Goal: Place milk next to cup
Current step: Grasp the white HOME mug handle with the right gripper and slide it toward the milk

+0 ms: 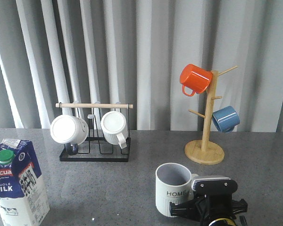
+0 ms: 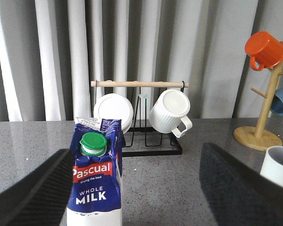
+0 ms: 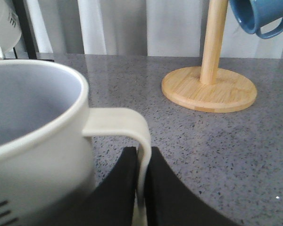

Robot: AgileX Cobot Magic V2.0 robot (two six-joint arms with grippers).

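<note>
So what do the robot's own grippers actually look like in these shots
The left gripper shows two broad, matte black fingers, blurred by closeness. The right gripper has the same black fingers, tapering. In the front view its black body carries a pale grey top plate. A thin black cable and a yellow ring are visible there.

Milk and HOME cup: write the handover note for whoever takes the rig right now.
Right tool: shut on the cup's handle; the cup stands upright on the table, front right.
Left tool: open, fingers still short of the milk, not yet gripping.
Milk stands upright at the front left, far from the cup.
Done: cup held.
Left: reach and close on the milk, carry it right, set it beside the cup.
</note>
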